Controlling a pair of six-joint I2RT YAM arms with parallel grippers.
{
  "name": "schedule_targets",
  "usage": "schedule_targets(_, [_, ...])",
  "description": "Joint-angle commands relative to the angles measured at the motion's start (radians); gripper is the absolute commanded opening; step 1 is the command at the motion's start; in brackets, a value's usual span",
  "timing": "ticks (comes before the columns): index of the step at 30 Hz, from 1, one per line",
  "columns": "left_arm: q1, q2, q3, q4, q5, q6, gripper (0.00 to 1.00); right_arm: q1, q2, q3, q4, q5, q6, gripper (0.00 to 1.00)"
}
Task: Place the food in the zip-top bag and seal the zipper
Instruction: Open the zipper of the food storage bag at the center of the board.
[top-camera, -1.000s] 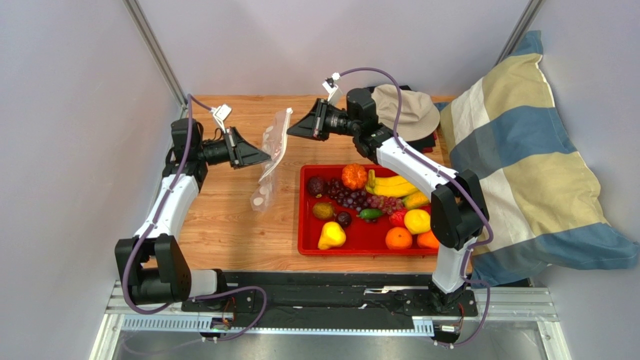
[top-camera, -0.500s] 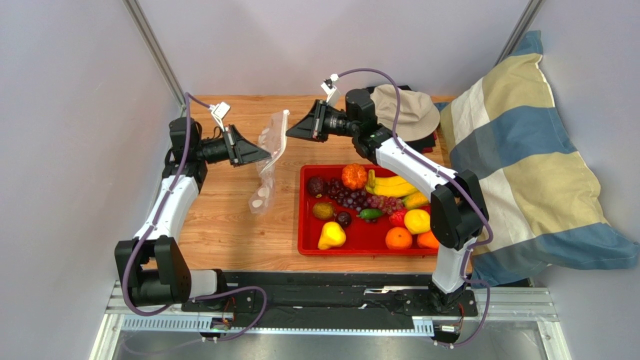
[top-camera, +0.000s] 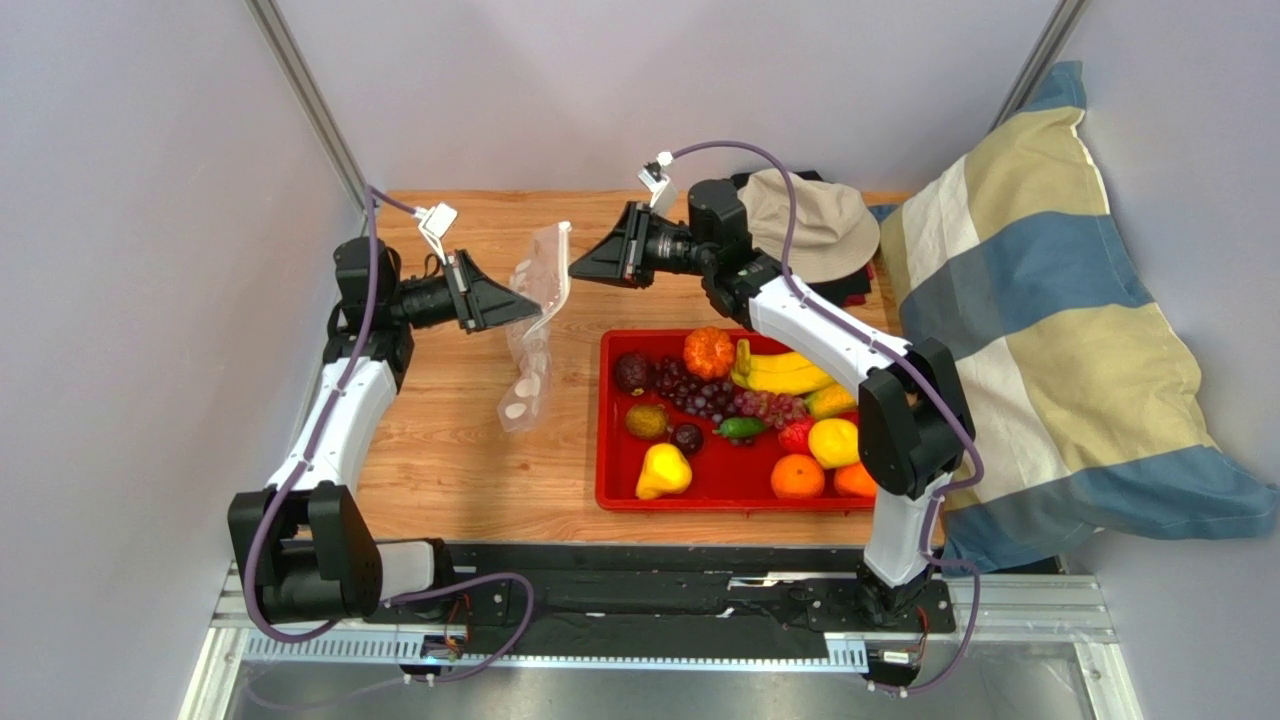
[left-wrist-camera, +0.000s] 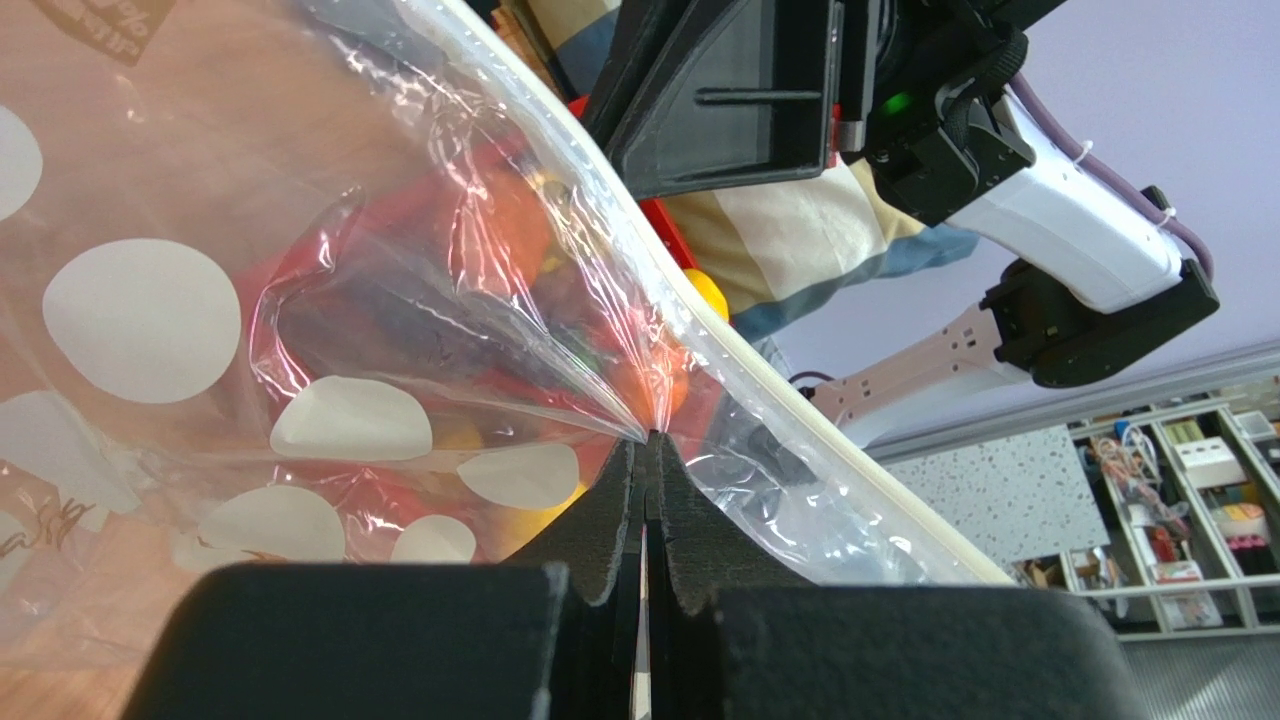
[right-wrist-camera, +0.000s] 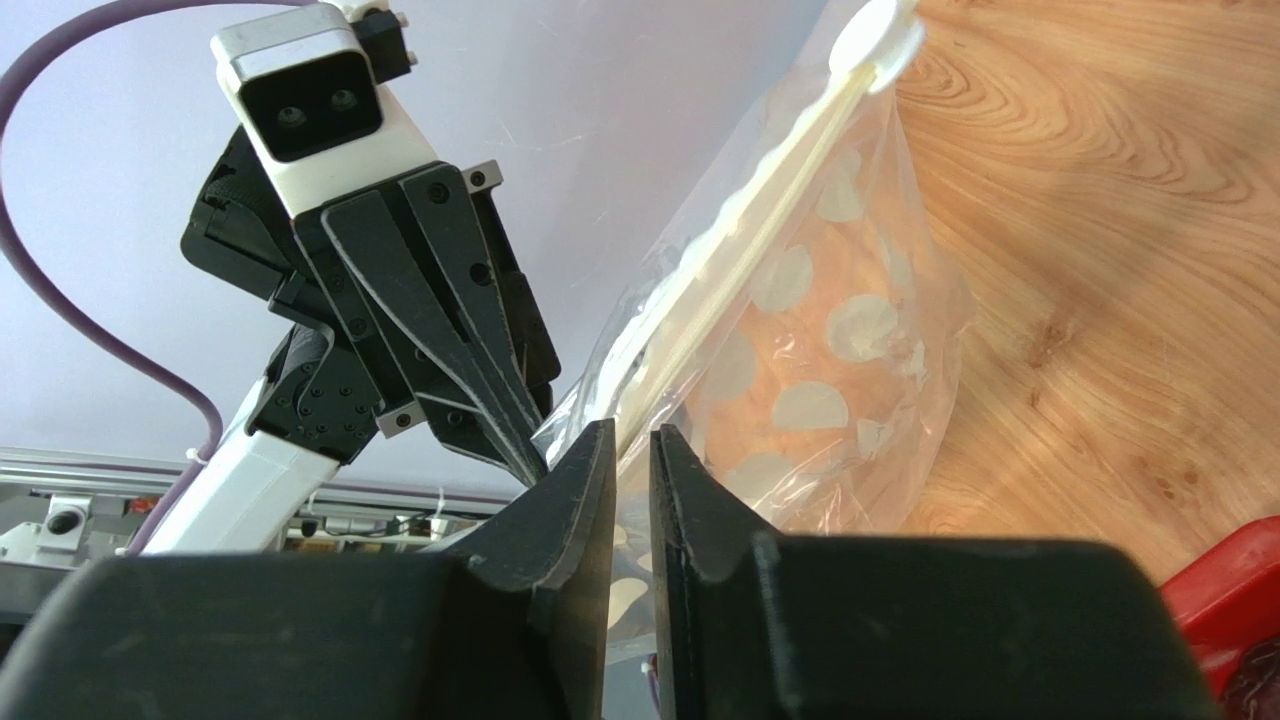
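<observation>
The zip-top bag (top-camera: 529, 338), clear with white dots, hangs above the table between my two grippers. My left gripper (top-camera: 535, 312) is shut on its film, with the pinch plain in the left wrist view (left-wrist-camera: 649, 438). My right gripper (top-camera: 573, 275) is at the bag's upper edge. In the right wrist view (right-wrist-camera: 634, 435) its jaws stand a narrow slit apart and the zipper (right-wrist-camera: 751, 225) runs down into the slit. The bag (right-wrist-camera: 842, 345) looks empty. The food lies in the red tray (top-camera: 607, 450): banana bunch (top-camera: 781, 371), grapes (top-camera: 718, 399), pear (top-camera: 661, 473), orange (top-camera: 798, 477).
A beige hat (top-camera: 819, 222) on dark cloth lies at the back right of the wooden table (top-camera: 436, 435). A striped pillow (top-camera: 1052, 330) leans against the right side. Grey walls close in the left side and the back.
Both grippers and the bag's top edge have stayed nearly in place. The food in the tray has not moved.
</observation>
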Motion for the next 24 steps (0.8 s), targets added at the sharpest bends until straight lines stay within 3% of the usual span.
schedule_targets(1, [0.005, -0.028, -0.006, 0.085, 0.004, 0.015, 0.0, 0.011, 0.011, 0.008, 0.035, -0.027, 0.032, 0.18])
schedule_targets(9, [-0.003, -0.03, -0.008, 0.06, 0.009, 0.077, 0.0, 0.02, 0.008, 0.021, 0.079, -0.05, 0.073, 0.17])
schedule_targets(15, [-0.004, -0.022, -0.001, 0.016, 0.002, 0.132, 0.0, 0.032, 0.008, 0.038, 0.113, -0.083, 0.104, 0.23])
schedule_targets(18, [-0.015, -0.016, 0.017, -0.021, -0.007, 0.172, 0.0, 0.034, 0.01, 0.038, 0.116, -0.084, 0.105, 0.16])
schedule_targets(20, [-0.023, -0.01, 0.043, -0.081, -0.023, 0.207, 0.0, 0.034, 0.005, 0.038, 0.112, -0.077, 0.093, 0.01])
schedule_targets(21, [-0.023, -0.019, 0.054, -0.139, -0.043, 0.259, 0.0, 0.032, 0.002, 0.039, 0.098, -0.07, 0.087, 0.0])
schedule_targets(22, [-0.023, -0.025, 0.075, -0.18, -0.066, 0.282, 0.1, 0.034, -0.003, 0.041, 0.092, -0.061, 0.067, 0.0])
schedule_targets(24, [-0.017, -0.065, 0.103, -0.329, -0.161, 0.366, 0.21, 0.032, -0.018, 0.047, 0.06, -0.021, 0.035, 0.0])
